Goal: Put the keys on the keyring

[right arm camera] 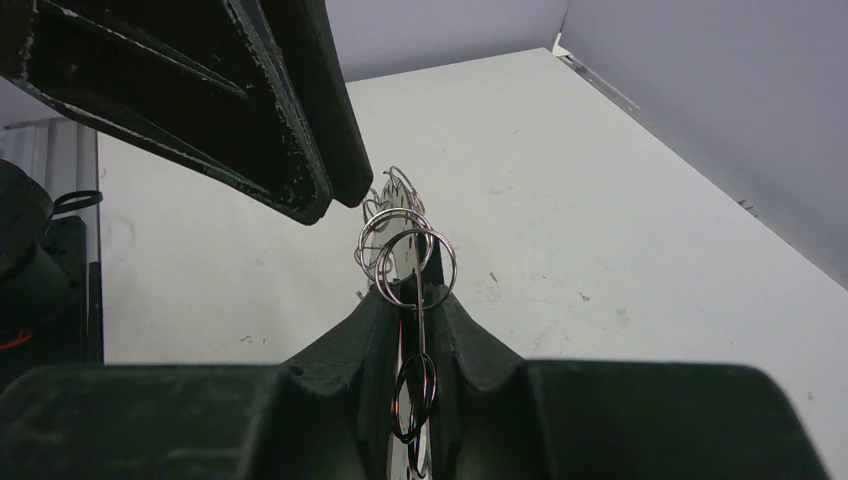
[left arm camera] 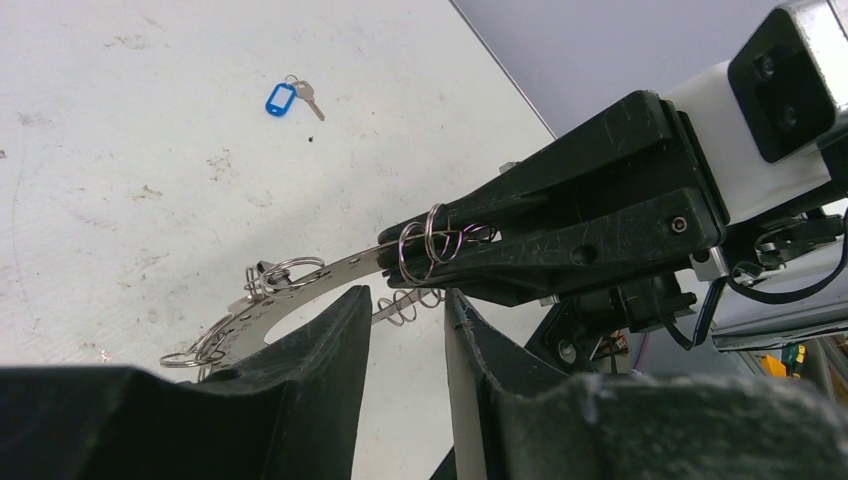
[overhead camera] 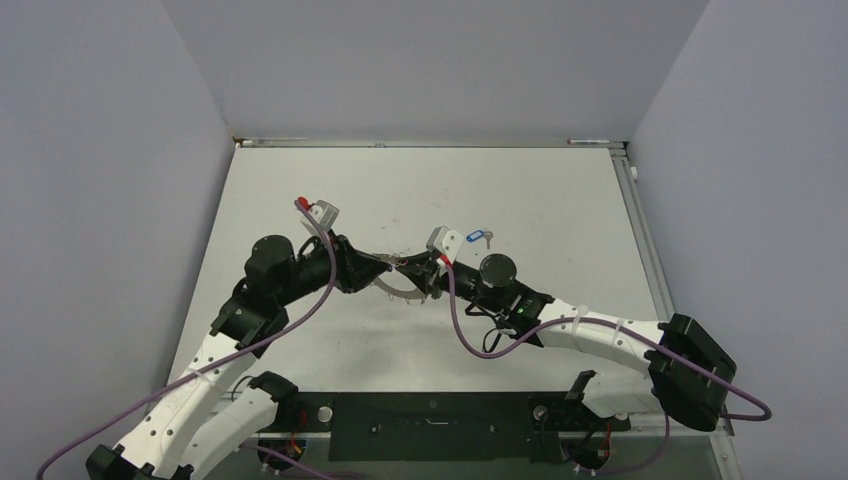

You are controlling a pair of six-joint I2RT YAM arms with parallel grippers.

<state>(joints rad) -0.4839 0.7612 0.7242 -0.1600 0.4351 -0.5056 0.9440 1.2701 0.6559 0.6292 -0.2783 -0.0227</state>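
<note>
**Ring presented for loading, two-arm key threading.** The right end effector (right arm camera: 414, 298) is clamped narrow on the keyring (left arm camera: 310, 278). It grips the flat band edge-on, so the wire loops (right arm camera: 412, 240) on the rim stand just above its fingertips. The ring is held over the middle of the counter (left arm camera: 120, 180), between the two arms.

The left end effector (left arm camera: 408, 300) faces the ring from the left, its jaws parted only a little and holding nothing. Its tips are just beside the loops; whether they touch cannot be told.

The blue-tagged key (left arm camera: 283, 99) lies flat on the counter, farther off and to the right of both end effectors, well apart from the ring. The black-headed key is not found in any view.

**Judged step:** steadying the ring before a key is fetched.
- The right grip should likely be firm near the rim without covering the loop to be used, so that the loops hang free.
- The left arm would need to back off without snagging a loop.
- It should then take the small key by its plastic tag, leaving the metal hole exposed for threading.
</note>
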